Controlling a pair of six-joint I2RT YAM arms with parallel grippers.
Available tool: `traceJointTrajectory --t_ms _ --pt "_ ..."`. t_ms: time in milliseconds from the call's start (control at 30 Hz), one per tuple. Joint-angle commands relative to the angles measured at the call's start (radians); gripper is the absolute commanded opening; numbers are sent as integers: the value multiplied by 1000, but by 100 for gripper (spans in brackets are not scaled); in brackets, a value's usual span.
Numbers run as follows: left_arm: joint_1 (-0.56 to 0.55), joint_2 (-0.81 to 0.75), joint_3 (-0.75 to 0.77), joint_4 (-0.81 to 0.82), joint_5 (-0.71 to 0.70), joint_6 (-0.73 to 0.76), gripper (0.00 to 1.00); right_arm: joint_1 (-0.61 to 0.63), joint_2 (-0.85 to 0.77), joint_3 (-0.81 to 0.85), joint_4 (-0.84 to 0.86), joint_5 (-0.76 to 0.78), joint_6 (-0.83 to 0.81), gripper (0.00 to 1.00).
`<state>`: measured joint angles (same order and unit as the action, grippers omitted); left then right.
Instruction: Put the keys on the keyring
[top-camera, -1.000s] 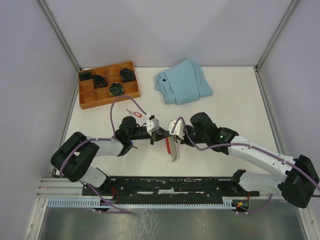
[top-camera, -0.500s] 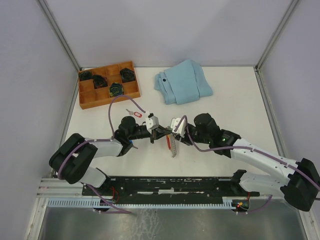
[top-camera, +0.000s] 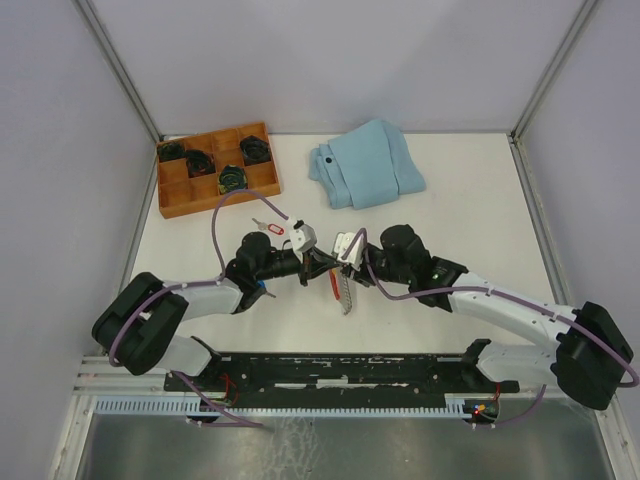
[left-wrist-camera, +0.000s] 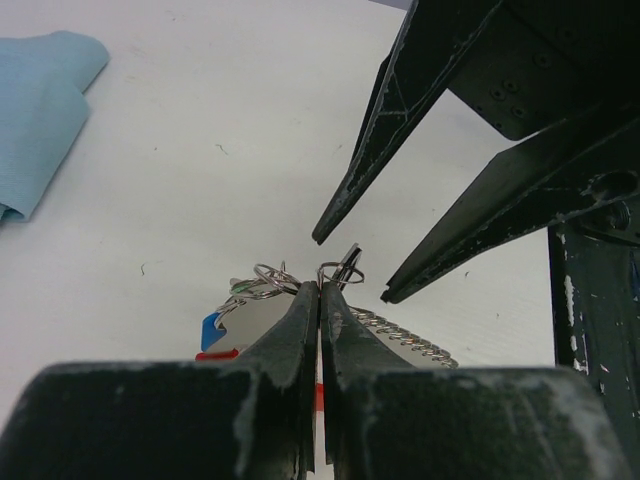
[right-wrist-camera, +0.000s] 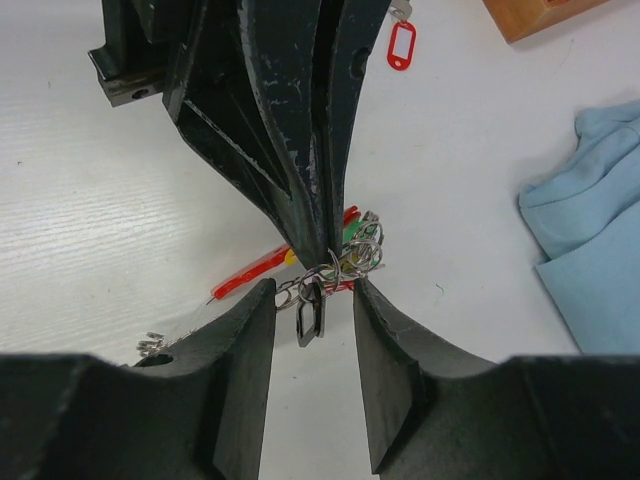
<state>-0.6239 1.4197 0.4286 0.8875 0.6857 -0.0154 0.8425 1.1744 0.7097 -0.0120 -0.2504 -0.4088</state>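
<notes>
Left wrist: left fingers (left-wrist-camera: 290, 340) clamp the keyring (left-wrist-camera: 402, 337); right fingers (left-wrist-camera: 390, 150) stand open, straddling it.

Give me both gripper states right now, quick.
Left gripper: closed, pinching a metal loop of the keyring.
Right gripper: open, jaws either side of the loops, holding nothing.

left claw (top-camera: 324, 264) & right claw (top-camera: 340, 268) crowd keyring (top-camera: 346, 296), free table (top-camera: 470, 220) beyond
</notes>
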Motion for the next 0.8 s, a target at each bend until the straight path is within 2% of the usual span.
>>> traceJointTrajectory --t_ms 0,233,333,567,767 --pt "-5 -47 29 26 -22 -60 3 4 22 16 63 -7 -8 45" --pt "-11 -55 39 4 -21 -78 3 4 54 10 86 17 -18 44" --pt "-14 -57 39 0 -20 -80 3 4 63 14 87 18 -20 40" --pt "-17 -64 45 -20 -24 -77 3 4 47 19 46 35 -35 16" --pt "-16 -74 48 -42 -34 -73 3 4 16 14 -4 72 -50 1"
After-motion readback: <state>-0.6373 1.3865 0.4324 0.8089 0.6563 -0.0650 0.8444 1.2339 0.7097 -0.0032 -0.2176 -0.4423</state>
